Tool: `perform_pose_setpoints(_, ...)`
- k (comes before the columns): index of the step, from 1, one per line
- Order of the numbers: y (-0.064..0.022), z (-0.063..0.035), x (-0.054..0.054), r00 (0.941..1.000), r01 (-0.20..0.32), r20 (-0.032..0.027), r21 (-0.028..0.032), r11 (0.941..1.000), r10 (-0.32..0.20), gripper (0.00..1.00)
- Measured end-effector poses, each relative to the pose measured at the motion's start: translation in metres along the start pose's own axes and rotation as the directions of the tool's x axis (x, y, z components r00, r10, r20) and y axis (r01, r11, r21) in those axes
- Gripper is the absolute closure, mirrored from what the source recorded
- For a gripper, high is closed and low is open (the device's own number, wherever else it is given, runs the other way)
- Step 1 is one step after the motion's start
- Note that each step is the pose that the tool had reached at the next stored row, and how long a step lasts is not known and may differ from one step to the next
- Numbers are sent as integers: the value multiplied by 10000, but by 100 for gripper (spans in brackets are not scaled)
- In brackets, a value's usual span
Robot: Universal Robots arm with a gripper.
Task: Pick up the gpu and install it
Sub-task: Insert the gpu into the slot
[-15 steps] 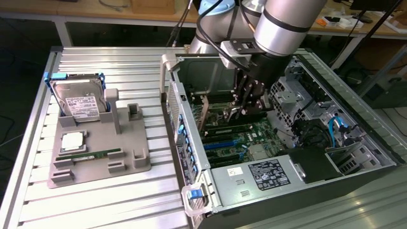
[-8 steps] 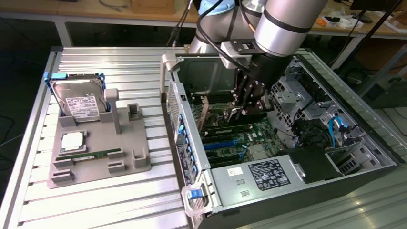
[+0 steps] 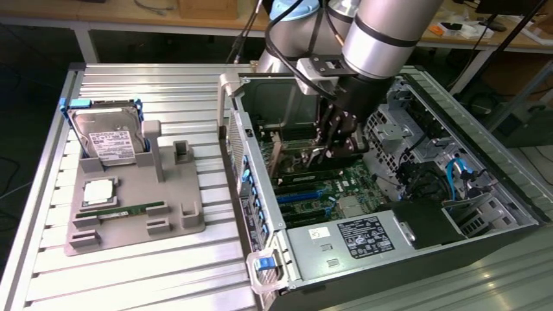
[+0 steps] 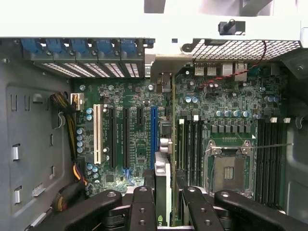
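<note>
Black two-fingered gripper (image 4: 166, 196) on the silver robot arm (image 3: 380, 32), down inside the open dark-grey tower computer case (image 3: 276, 103) lying on its side. Clenched on the gpu (image 4: 162, 175), a thin flat dark-green circuit card with a silver metal end bracket, pinched edge-on between the black linked fingers (image 4: 142, 202). Holds the card upright over the green motherboard (image 4: 134, 96), lengthwise just beside the long blue expansion slot (image 4: 154, 130), between that slot and the row of black memory slots (image 4: 190, 144). Contact between the card's lower edge and the board: cannot tell. Farther across the board from the blue slot, a long white expansion slot (image 4: 97, 134); beyond the memory slots, a square silver processor socket (image 4: 228, 168). At the exterior view's left, well apart from the case, a grey moulded fixture tray (image 3: 116, 233) flat on the ribbed aluminium table (image 3: 129, 278). On that tray: a boxy silver hard drive with a white label (image 3: 108, 139), propped at a tilt in a blue-cornered holder; a square silver processor chip (image 3: 98, 191), flat; a narrow green memory stick (image 3: 121, 211), flat, just beside the chip. Inside the case, toward the near end in the exterior view, a silver power supply box with a black label (image 3: 359, 236).
</note>
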State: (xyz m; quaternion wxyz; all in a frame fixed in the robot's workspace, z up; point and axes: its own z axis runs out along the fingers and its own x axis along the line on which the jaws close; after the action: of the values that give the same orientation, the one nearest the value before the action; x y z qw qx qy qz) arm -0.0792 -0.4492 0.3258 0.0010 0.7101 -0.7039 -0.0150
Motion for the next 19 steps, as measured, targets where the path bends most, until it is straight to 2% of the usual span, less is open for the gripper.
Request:
perform_pose_setpoints(7, 10, 120, 6, 10000, -1, 1, 0, 10000, 1, 73)
perform_pose_setpoints(14, 9, 131, 11, 10000, 0, 2, 1, 10000, 0, 73)
perform_pose_setpoints(19, 9, 143, 62, 10000, 0, 14, 0, 10000, 0, 73)
